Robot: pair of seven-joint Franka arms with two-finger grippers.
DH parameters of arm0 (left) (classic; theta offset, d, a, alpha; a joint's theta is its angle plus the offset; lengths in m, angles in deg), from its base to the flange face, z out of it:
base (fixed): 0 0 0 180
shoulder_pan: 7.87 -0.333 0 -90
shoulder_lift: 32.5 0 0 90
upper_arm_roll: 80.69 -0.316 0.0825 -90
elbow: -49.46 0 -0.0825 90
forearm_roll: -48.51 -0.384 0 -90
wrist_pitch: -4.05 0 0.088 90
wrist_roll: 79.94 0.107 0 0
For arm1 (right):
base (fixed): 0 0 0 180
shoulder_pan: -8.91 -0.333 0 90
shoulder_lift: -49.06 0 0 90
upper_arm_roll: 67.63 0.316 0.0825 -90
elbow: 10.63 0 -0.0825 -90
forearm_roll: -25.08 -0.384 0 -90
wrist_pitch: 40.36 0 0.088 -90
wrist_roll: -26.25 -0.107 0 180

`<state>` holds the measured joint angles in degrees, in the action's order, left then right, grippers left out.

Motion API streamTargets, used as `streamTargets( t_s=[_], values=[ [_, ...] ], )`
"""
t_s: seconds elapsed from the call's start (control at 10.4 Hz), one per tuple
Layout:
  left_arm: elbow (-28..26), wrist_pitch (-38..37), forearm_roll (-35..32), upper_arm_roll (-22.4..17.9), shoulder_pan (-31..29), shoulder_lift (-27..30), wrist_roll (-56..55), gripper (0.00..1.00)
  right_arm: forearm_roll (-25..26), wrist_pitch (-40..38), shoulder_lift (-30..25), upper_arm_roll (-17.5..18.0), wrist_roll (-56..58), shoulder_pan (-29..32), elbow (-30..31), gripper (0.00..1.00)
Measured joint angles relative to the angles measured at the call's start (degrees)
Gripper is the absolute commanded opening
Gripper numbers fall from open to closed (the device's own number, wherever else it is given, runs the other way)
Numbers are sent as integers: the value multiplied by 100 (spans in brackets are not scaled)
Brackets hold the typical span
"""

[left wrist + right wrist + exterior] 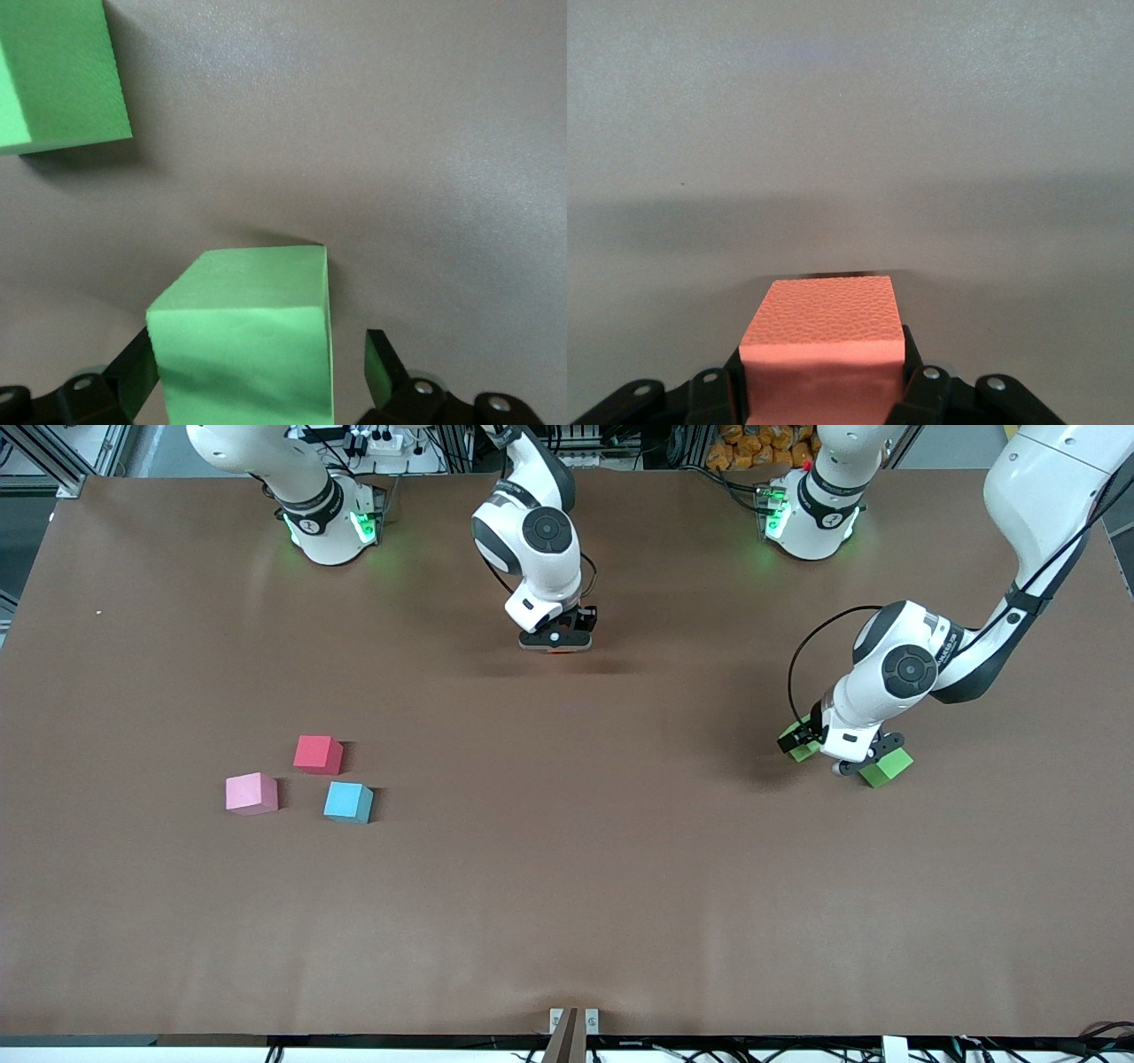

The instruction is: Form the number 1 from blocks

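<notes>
The orange block [822,350] sits clamped in the right gripper [556,640], low over the table. The left gripper [257,381] stands wide open around a green block [244,341]; at its ten o'clock the second green block [58,75] might get bumped.

Both arms are glossy white with rounded shells, dark grey joint bands and round dark caps at the wrists, and their bases glow green. A thin black cable loops from each forearm to the wrist. Each claw is black; the wrist views show silver screws in its angular fingers [383,365].
</notes>
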<state>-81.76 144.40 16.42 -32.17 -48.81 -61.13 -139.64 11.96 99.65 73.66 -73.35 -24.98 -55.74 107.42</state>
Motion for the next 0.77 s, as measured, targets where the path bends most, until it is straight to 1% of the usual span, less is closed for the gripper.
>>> streamTargets(
  t_s=[0.1,0.19,0.58,0.77],
  values=[
    [0,2,-18,0,0,-7,1,0,0,0,0,0,0,-2,0,95],
    [0,3,-40,0,0,-8,3,0,0,1,0,1,0,-8,0,100],
    [8,12,-344,13,4,-8,9,0,2,39,-46,-18,-5,-6,-9,100],
    [37,14,-532,18,25,-8,61,0,75,36,-236,-41,-5,131,-2,100]
  ],
)
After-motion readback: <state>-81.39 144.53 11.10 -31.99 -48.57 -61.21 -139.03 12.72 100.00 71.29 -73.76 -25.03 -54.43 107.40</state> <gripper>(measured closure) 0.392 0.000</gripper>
